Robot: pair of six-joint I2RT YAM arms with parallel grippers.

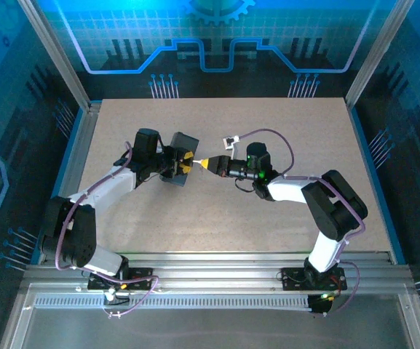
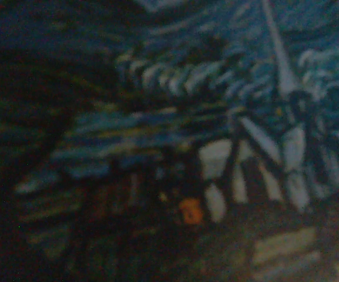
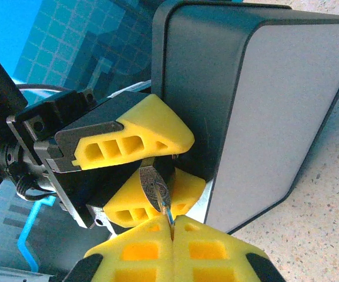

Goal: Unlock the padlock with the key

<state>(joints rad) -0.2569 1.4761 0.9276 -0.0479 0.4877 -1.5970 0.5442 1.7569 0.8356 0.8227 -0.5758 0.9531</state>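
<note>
box (image 3: 263,106) hard against left pincer (image 1: 184,163); table (image 1: 268,225) open elsewhere

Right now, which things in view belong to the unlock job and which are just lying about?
Job:
- padlock, pinched in the left gripper
- key, pinched in the right gripper, tip at the padlock

Lying about:
- dark box, behind the left gripper
- table

No lettering, brand or number is legible. The box (image 2: 216,88) just behind the yellow fingers (image 3: 134,141) carries a wordless swirling print; any marking on the padlock (image 3: 151,179) between them is too small to read.
</note>
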